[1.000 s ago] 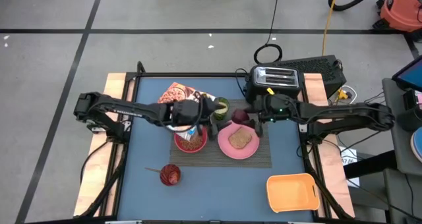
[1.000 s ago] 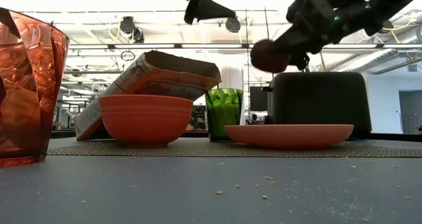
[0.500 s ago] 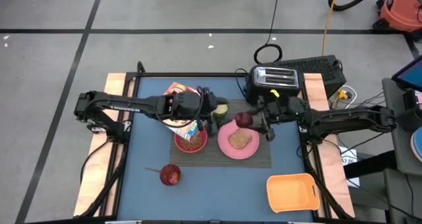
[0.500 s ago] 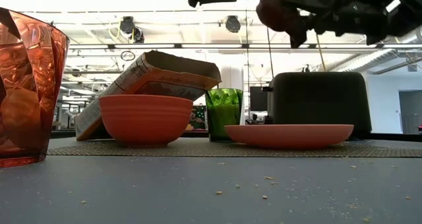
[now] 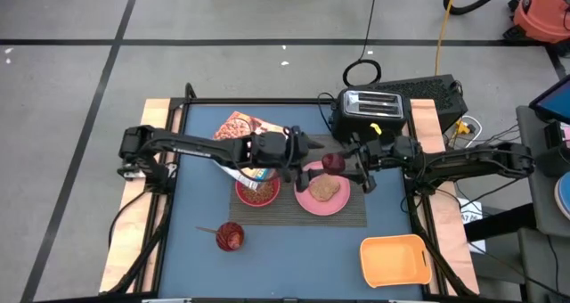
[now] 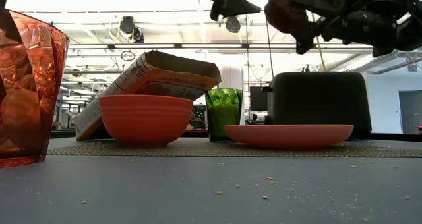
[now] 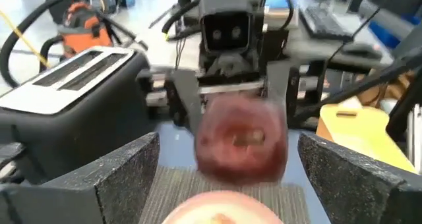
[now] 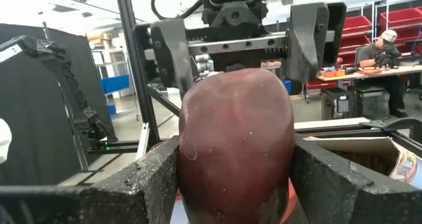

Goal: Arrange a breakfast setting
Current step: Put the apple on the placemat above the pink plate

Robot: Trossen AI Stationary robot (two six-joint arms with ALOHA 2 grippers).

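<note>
My right gripper point(image 5: 343, 165) is shut on the small red apple point(image 5: 331, 163), held high above the far edge of the pink plate point(image 5: 307, 200); the apple also shows in the low view point(image 6: 285, 10). The brown toast slice point(image 5: 323, 189) lies on the plate. My left gripper point(image 5: 310, 151) is open and faces the apple from the table's left. Its fingers point(image 7: 125, 178) stand apart on either side, short of the apple point(image 7: 241, 141). The pink-red bowl point(image 5: 256, 192) with cereal sits on the dark striped placemat point(image 5: 347, 212). The Cheerios box point(image 5: 239, 127) lies tilted behind the bowl. My right gripper pinches the apple's two opposite sides point(image 8: 191, 158) between its two fingers point(image 8: 142, 184). The fingers lie about level and come from the table's right side. The apple is lifted clear, high above the plate.
The black toaster point(image 5: 370, 111) stands at the far right, just behind my right arm. A red cup point(image 5: 230, 236) stands at the near left, and an orange tray point(image 5: 394, 258) at the near right. A green cup point(image 6: 224, 113) stands between the bowl and the plate.
My right gripper has lifted the apple well up above the plate and levelled out. My left gripper has gone toward the table's right, over the bowl, and now faces the apple at close range.
</note>
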